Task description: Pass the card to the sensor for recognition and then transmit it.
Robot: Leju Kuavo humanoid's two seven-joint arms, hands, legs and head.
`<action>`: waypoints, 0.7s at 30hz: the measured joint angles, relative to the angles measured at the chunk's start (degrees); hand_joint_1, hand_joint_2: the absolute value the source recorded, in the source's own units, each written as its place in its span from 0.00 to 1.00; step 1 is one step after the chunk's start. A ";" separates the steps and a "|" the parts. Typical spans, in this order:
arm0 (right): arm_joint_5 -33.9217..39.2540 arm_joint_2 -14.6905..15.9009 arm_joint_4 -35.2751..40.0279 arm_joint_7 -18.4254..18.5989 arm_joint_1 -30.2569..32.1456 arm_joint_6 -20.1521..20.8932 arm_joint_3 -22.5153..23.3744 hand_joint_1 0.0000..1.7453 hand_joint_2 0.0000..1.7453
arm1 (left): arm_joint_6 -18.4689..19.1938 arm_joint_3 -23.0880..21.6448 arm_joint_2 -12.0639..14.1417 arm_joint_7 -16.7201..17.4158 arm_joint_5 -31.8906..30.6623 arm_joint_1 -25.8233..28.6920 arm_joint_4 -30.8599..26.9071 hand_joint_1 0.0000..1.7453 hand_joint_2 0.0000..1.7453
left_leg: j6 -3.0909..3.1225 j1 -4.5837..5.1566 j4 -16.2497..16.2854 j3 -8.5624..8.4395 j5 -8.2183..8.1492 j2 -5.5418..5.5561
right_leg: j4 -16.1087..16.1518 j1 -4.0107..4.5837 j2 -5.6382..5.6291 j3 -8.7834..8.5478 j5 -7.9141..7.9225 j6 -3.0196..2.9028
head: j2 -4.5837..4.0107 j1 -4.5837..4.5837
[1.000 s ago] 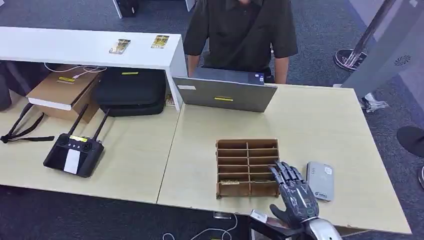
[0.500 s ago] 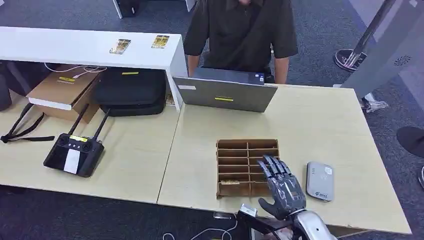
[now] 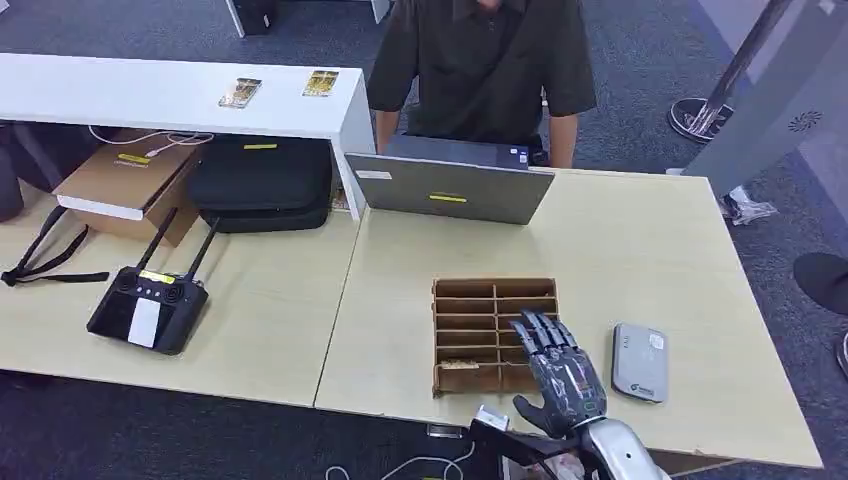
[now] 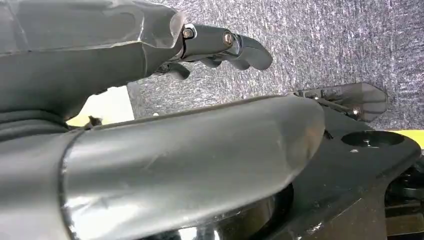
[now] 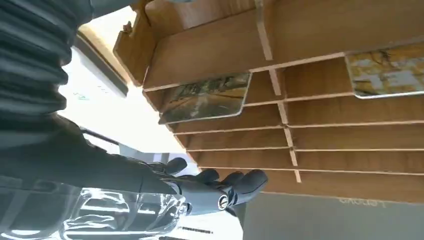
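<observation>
Head view has the right hand [image 3: 560, 375] open, empty, over the wooden rack [image 3: 480, 335]; I'd dip the fingers [image 5: 235, 185] slowly toward the card [image 5: 207, 100].

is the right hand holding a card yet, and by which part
Nothing is held. The right hand hovers with spread fingers over the brown wooden slotted card rack; two picture cards lie in its slots.

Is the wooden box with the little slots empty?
No. The wooden box holds two picture cards in separate slots; other slots look bare.
</observation>
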State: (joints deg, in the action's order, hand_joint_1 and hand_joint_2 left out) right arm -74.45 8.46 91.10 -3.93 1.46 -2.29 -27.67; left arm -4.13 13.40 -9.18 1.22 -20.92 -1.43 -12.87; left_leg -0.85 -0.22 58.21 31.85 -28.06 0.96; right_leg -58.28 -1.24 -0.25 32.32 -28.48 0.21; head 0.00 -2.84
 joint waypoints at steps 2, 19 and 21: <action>-0.96 0.09 0.11 0.70 0.03 -0.02 0.24 0.00 1.00 | -0.02 0.15 0.00 0.00 0.04 0.00 -0.02 0.00 0.00 | 0.00 0.00 0.00 0.00 0.00 0.00 | 0.00 0.00 0.00 0.00 0.00 0.00 | 0.00 -0.02; -1.55 3.30 2.23 1.29 1.14 -0.46 2.45 0.00 1.00 | -0.15 0.76 0.00 0.00 -0.85 0.01 -0.02 0.00 0.00 | 0.00 0.00 0.00 -0.01 0.00 -0.01 | 0.00 0.01 0.00 0.01 0.00 0.00 | 0.00 0.00; -1.55 3.45 2.45 1.29 1.24 -0.46 2.51 0.00 1.00 | -0.11 0.76 -0.02 0.00 -0.87 0.02 0.00 0.00 0.00 | 0.00 -0.01 0.00 -0.01 0.00 0.00 | 0.00 0.01 0.00 0.01 0.00 0.00 | 0.00 0.00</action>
State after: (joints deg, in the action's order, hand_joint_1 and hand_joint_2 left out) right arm -76.00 11.91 93.55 -2.64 2.70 -2.75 -25.16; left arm -4.24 14.16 -9.20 1.22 -21.79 -1.41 -12.88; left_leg -0.85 -0.23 58.21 31.84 -28.06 0.95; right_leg -58.28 -1.24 -0.25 32.32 -28.48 0.21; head 0.00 -2.84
